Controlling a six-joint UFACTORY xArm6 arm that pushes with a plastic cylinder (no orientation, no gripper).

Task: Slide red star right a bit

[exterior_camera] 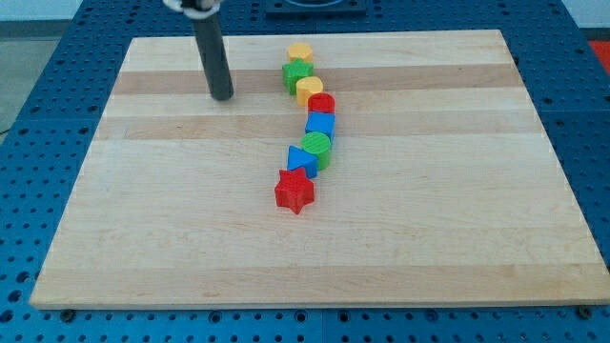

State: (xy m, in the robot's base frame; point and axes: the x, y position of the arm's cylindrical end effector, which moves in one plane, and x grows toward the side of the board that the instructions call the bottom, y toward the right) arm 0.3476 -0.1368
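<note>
A pale wooden table (457, 238) is lying on a blue perforated base (38, 114), carrying a curving chain of blocks down its middle that is ending at the red star (294, 191), just below a blue block (301, 159) and a green one (317, 149). My tip (223, 96) is moving in the view's upper left, well apart from the red star. The end effector is a plain rod with nothing to spread or pinch.

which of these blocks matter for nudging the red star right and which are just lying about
Job: red star; my tip, up-left of the star, touching no block.

Lying about: blue triangle, green cylinder, blue cube, red cylinder, yellow block, green block, top yellow block.
</note>
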